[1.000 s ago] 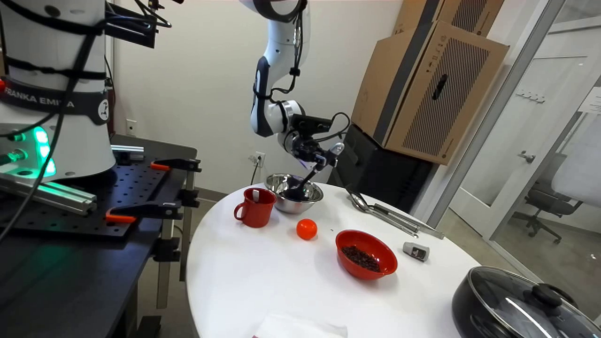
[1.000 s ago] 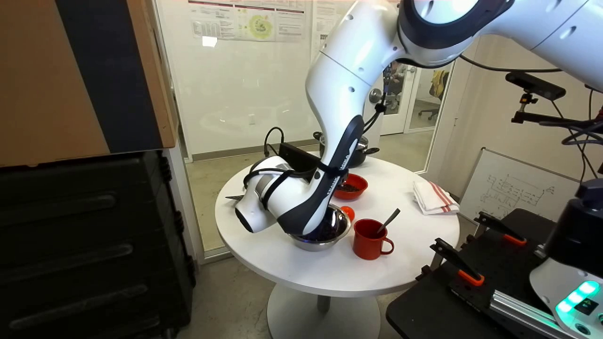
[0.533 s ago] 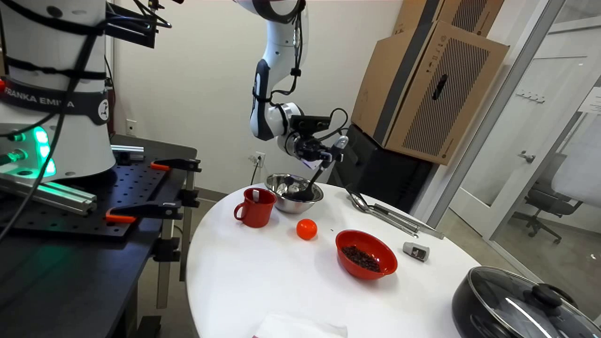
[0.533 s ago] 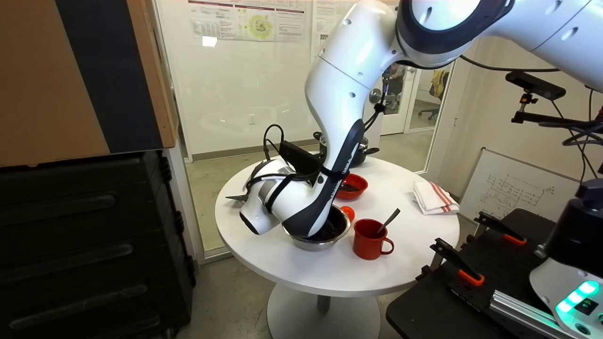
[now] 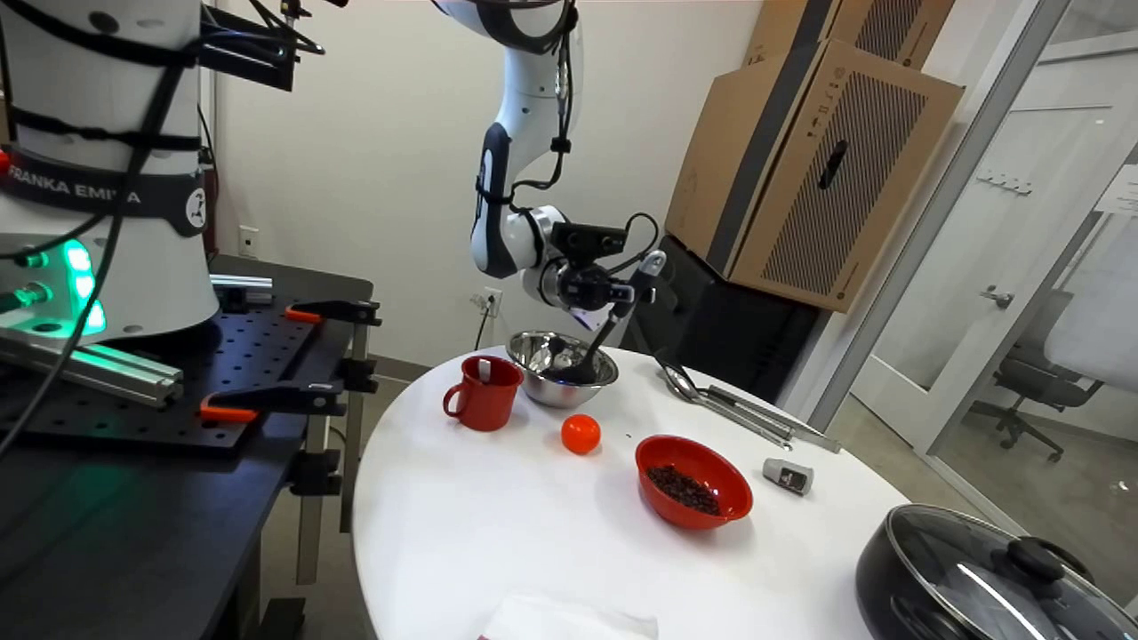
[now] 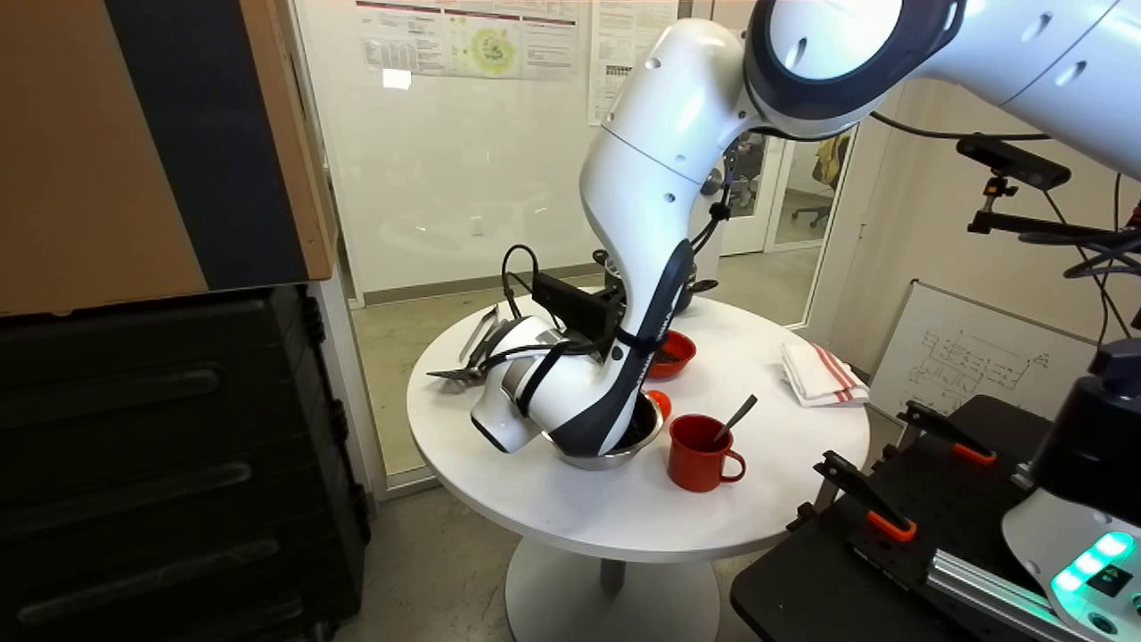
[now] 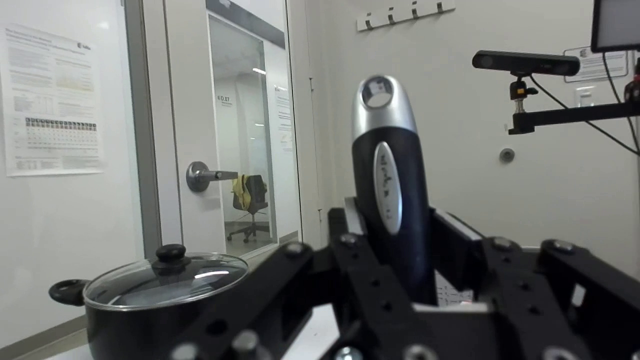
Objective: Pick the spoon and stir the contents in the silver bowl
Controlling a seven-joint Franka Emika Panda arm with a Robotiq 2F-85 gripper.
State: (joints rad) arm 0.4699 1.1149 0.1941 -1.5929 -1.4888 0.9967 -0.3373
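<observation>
The silver bowl (image 5: 558,393) stands on the white table and shows in both exterior views (image 6: 599,462). Dark contents (image 6: 642,417) show inside it, partly hidden by the arm. The spoon (image 5: 602,338) is black with a silver handle end, and leans with its scoop down inside the bowl toward the right in an exterior view. My gripper (image 5: 625,298) is shut around the upper handle, above and beside the bowl rim. In the wrist view, the spoon handle (image 7: 390,185) rises between the fingers of my gripper (image 7: 395,222). The scoop is outside the wrist view.
A red mug (image 5: 487,404) with a utensil in it stands close beside the bowl. Near them are an orange-red ball (image 5: 581,434), a red bowl (image 5: 658,511) with dark bits, silver utensils (image 5: 738,413), a grey item (image 5: 788,476), a lidded pot (image 5: 916,578) and a cloth (image 6: 820,374).
My gripper and the spoon have moved rightward in an exterior view, the scoop still near mid-bowl. The silver bowl has shifted slightly the same way. The grip stays shut.
</observation>
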